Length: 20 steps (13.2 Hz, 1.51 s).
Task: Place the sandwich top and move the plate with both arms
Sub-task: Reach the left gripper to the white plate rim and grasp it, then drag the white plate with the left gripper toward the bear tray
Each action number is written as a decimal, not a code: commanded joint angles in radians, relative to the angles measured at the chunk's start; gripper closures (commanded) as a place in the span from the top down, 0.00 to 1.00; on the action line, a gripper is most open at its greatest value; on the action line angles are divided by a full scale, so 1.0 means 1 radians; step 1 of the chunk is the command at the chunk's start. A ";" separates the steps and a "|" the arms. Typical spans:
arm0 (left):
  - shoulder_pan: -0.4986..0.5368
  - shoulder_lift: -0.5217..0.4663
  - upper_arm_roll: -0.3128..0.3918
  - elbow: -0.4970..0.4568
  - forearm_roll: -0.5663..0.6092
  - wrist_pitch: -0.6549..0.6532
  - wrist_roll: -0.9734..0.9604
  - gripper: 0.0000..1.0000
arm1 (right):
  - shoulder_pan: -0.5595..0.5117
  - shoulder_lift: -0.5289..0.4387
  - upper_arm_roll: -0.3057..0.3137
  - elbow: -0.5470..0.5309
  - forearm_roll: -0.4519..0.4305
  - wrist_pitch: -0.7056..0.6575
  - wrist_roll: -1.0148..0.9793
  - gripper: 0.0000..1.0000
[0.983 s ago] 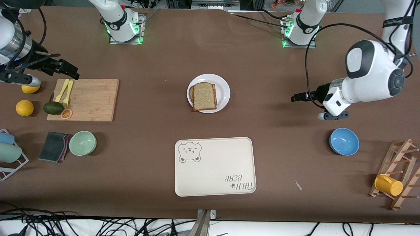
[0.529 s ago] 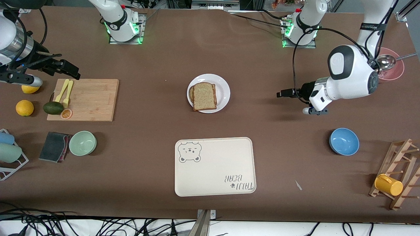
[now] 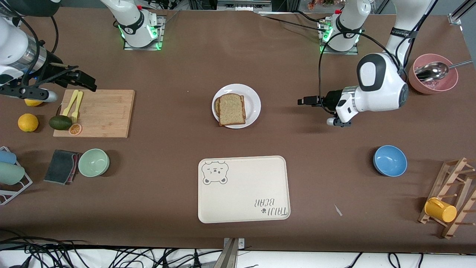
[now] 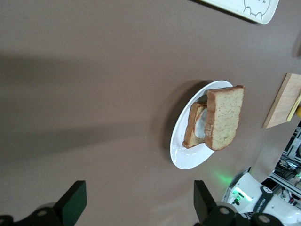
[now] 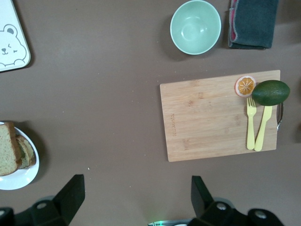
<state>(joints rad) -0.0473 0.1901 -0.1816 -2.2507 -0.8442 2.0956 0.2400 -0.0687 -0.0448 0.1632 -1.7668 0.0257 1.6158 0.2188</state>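
You have the sandwich top (image 3: 231,109) lying on the lower slice on the plate (image 3: 253,105) (mid-bench, farther from the camera than the bear tray (image 3: 243,189)), with the left claw (image 3: 303,101) spread wide over bare bench beside it and the right claw (image 3: 87,80) spread wide over the cutting board (image 3: 104,112).

— What sort of place is this?
— A robotics lab staged as a kitchen. Two white arms (image 3: 379,89) are bolted to a brown table (image 3: 167,167), with loose cables (image 3: 74,255) along its edge nearest the front camera.
— And the kitchen part?
— A cutting board (image 3: 100,111), bowls (image 3: 389,160) and a cream tray (image 3: 243,189) lie on that table.
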 commanded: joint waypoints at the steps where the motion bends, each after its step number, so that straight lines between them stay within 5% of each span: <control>1: -0.028 0.017 -0.062 -0.033 -0.068 0.101 0.036 1.00 | -0.011 -0.001 0.010 0.009 -0.018 -0.005 -0.012 1.00; 6: -0.031 0.075 -0.226 -0.041 -0.272 0.309 0.036 1.00 | -0.013 0.002 0.004 0.010 -0.018 0.018 -0.022 1.00; 9: -0.106 0.176 -0.299 -0.014 -0.407 0.613 0.051 1.00 | -0.014 0.008 0.004 0.010 -0.018 0.027 -0.024 1.00; 12: -0.118 0.186 -0.299 0.011 -0.536 0.613 0.125 1.00 | -0.011 0.009 0.007 0.012 -0.036 0.029 -0.010 1.00; 16: -0.118 0.311 -0.299 0.095 -0.872 0.609 0.465 1.00 | -0.011 0.000 0.010 0.010 -0.036 0.013 -0.021 1.00; 20: -0.106 0.339 -0.299 0.097 -0.909 0.561 0.565 1.00 | -0.011 -0.001 0.012 0.010 -0.036 -0.005 -0.015 1.00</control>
<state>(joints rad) -0.1649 0.5182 -0.4796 -2.1713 -1.7175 2.6842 0.7427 -0.0716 -0.0386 0.1660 -1.7667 0.0022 1.6303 0.2157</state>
